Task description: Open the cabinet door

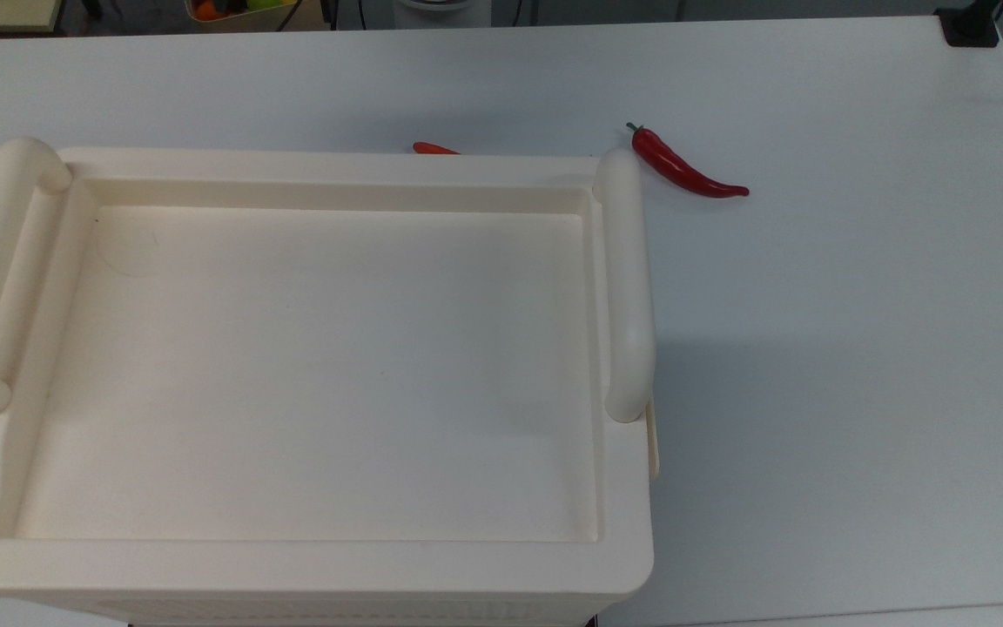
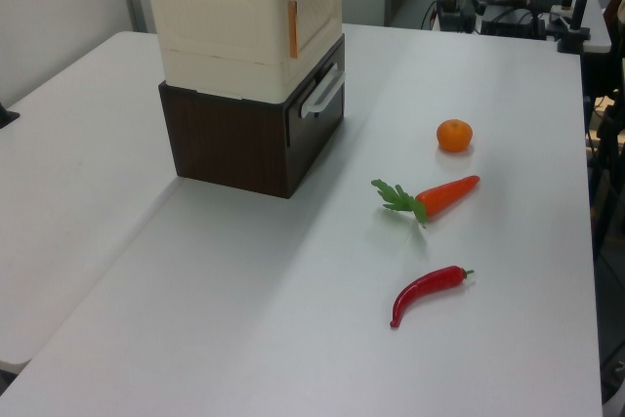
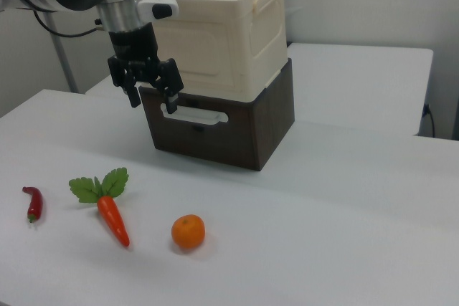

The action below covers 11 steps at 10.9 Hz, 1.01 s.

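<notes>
The cream cabinet [image 3: 215, 34] stands on a dark brown drawer box [image 3: 215, 130]. Its tray-like top [image 1: 310, 366] carries two thick tube handles. The cabinet door [image 3: 204, 44] is the panel on the face towards the right view's left, and it looks flush with the front. That same door [image 2: 314, 7] has an orange strip along one edge in the left view, and a thin sliver of the cabinet's side face pokes out in the top view. My gripper [image 3: 154, 104] hangs open and empty well out in front of the cabinet.
On the white table in front of the cabinet lie a red chili [image 3: 32, 203], a carrot with green leaves [image 3: 111, 216] and a small orange [image 3: 188, 231]. The chili [image 1: 684, 165] lies beside the cabinet in the top view. Table edges run near the left view's left.
</notes>
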{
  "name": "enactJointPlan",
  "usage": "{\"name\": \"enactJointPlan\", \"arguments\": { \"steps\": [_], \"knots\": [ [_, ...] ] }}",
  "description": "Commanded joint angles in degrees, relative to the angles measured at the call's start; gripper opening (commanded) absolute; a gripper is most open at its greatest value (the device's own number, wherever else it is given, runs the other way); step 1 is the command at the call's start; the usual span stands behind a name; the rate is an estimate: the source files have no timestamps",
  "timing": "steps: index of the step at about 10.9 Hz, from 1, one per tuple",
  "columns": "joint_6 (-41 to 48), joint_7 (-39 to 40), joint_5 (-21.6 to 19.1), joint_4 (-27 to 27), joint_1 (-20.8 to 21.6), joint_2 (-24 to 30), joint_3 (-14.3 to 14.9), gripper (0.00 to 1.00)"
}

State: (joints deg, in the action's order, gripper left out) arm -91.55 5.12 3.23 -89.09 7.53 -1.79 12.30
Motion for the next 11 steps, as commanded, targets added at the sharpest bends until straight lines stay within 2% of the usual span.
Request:
{"name": "enactJointPlan", "arguments": {
  "steps": [1,6,9,11],
  "knots": [
    [0.86,0.68,0.64,-0.55,0.38,0.04,0.18,1.0],
    [0.5,0.68,0.2,-0.73,0.46,-0.05,0.18,1.0],
    [-3.62,-0.54,-0.85,0.41,1.25,-1.72,-0.52,1.0],
    [-8.87,-5.18,-2.26,0.76,4.31,-2.42,-0.61,1.0]
  ]
}}
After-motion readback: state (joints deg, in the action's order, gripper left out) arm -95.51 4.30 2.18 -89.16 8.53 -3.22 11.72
